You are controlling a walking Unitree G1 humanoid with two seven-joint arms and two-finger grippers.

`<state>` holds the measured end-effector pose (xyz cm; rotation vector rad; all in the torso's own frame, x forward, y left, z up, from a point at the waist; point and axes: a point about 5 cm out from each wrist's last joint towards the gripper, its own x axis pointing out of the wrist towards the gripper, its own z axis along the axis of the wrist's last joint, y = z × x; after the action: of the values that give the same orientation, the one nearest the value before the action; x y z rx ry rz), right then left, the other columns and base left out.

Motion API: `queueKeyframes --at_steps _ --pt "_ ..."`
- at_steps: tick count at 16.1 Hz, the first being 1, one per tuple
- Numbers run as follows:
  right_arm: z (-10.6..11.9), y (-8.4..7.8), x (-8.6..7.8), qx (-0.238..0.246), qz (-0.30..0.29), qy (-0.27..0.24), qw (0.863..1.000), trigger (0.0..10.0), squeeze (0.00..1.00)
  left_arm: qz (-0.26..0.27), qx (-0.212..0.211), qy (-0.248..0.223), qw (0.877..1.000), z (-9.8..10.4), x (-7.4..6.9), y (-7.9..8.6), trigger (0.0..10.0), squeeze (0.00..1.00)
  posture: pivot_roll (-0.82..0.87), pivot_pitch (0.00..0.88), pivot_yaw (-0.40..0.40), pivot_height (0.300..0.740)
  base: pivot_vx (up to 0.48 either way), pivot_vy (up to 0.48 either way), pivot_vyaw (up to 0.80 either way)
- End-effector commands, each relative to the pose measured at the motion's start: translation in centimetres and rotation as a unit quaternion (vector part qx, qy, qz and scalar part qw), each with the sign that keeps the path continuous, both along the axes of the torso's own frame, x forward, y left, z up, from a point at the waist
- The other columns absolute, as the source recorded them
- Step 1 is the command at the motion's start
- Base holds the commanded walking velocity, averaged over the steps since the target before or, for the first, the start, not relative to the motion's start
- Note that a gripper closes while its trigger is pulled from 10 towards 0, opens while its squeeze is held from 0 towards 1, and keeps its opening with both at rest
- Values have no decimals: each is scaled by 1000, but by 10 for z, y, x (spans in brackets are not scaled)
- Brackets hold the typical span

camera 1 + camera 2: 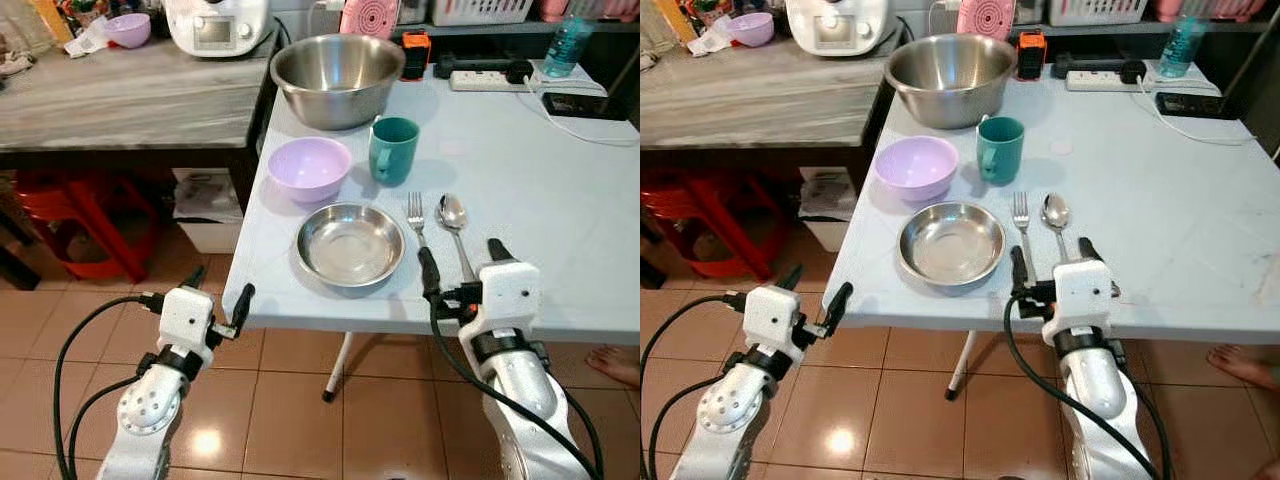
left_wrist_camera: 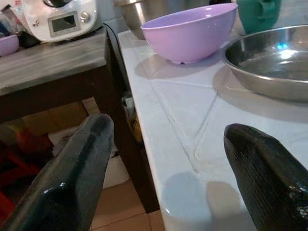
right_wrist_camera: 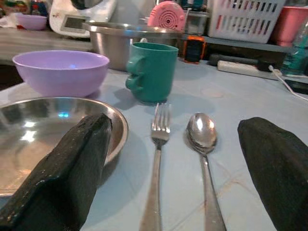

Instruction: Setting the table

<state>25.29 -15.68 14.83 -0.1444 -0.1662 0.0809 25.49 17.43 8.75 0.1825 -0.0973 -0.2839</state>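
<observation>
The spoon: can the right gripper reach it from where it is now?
Probably yes. The right gripper is open at the table edge, its fingers on either side of the fork and spoon, with nothing between them.

Light: bright, even, from above me
Glare: floor tile (image 1: 207,441); steel plate (image 3: 29,139)
Blur: my jaws, wrist views

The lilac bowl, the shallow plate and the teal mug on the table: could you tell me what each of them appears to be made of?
The lilac bowl looks like plastic: opaque, evenly coloured, with a soft satin sheen. The shallow plate appears to be stainless steel, silvery with mirror-like reflections of the room lights. The teal mug is smooth and matte with a moulded handle, probably plastic, though glazed ceramic cannot be ruled out.
</observation>
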Motion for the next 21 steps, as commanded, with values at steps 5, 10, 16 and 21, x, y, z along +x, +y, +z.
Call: queueKeyframes --at_steps 5,10,16,21 --pt "-2 2 12 15 25 28 999 10000 0 -57 20 6 998 1 -8 9 10000 0 -135 148 66 740 0 0 0" --pt "8 0 28 47 44 37 997 10000 0 -88 27 5 996 1 -12 12 10000 0 -130 147 72 740 0 0 0" --pt "10 10 42 80 64 60 993 10000 0 -97 33 11 995 -6 -13 13 10000 0 -119 143 79 740 0 0 0" --pt "-4 18 53 104 67 120 985 10000 0 -108 32 26 993 -23 -10 15 10000 0 -111 140 78 740 0 0 0"
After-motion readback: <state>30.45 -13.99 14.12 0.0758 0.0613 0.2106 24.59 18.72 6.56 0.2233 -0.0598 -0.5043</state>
